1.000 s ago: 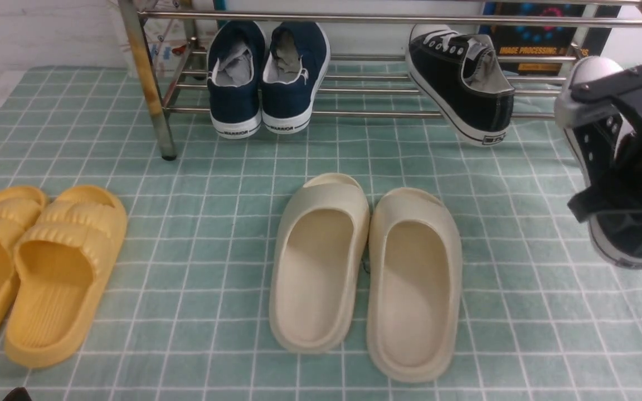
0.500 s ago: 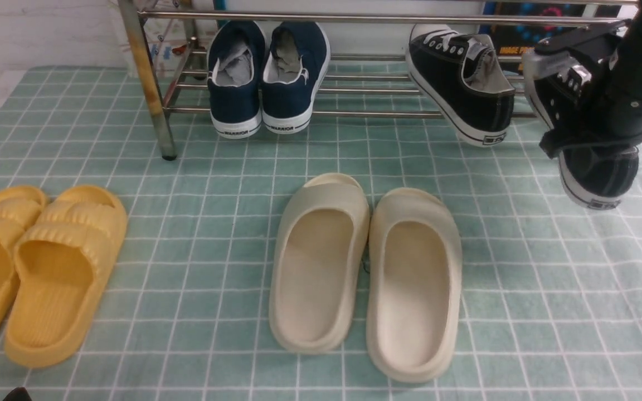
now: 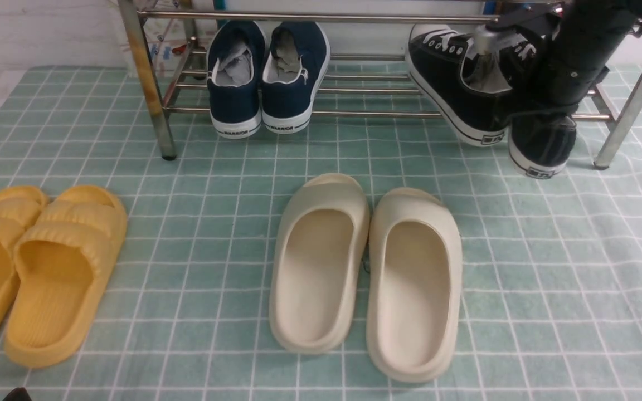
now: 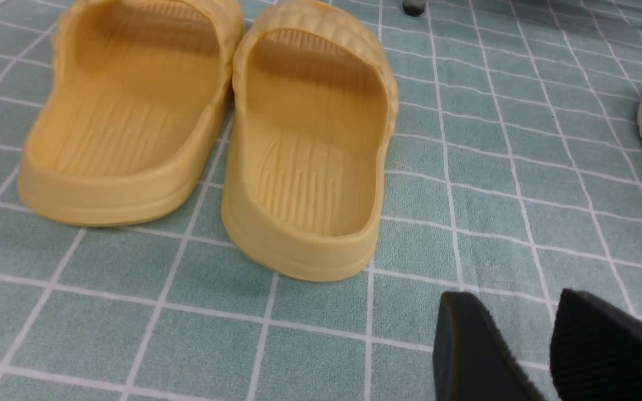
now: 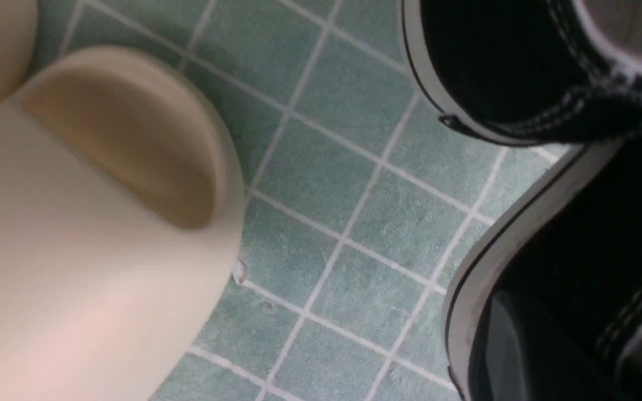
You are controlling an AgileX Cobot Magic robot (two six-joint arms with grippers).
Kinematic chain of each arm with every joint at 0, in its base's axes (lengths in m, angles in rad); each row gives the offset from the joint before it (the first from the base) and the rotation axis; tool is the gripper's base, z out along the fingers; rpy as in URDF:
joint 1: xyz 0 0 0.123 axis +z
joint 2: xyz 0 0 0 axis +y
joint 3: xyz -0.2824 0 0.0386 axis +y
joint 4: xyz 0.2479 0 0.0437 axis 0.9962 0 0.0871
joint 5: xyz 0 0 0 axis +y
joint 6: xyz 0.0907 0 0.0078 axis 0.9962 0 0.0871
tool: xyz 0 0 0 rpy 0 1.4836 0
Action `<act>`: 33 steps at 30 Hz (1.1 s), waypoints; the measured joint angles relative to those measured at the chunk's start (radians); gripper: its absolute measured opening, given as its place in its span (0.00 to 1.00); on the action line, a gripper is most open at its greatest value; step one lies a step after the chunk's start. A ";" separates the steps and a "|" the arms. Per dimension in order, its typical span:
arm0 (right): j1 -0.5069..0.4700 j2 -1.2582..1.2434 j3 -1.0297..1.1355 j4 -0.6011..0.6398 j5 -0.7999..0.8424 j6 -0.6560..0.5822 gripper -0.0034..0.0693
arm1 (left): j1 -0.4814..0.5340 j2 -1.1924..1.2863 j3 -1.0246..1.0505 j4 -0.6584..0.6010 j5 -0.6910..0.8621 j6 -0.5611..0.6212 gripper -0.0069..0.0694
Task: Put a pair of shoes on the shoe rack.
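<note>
Clamping black sneaker [image 3: 541,146], right hand [image 3: 538,69] closed around it, at shoe rack [image 3: 354,16]

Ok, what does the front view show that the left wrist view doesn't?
Front only: the shelves of the shoe rack, navy sneakers, one black sneaker on it, the second black sneaker held by the right arm. Left wrist only: a clear look at the left gripper, jaws apart, empty. Both: yellow slippers, a cream slipper, checked cloth.
</note>
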 joint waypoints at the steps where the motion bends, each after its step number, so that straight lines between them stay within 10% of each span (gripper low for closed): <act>1: 0.000 0.014 -0.027 0.005 0.002 -0.002 0.08 | 0.000 0.000 0.000 0.000 0.000 0.000 0.40; 33: 0.034 0.071 -0.183 0.037 0.001 -0.087 0.08 | 0.000 0.000 0.000 0.000 0.000 0.000 0.40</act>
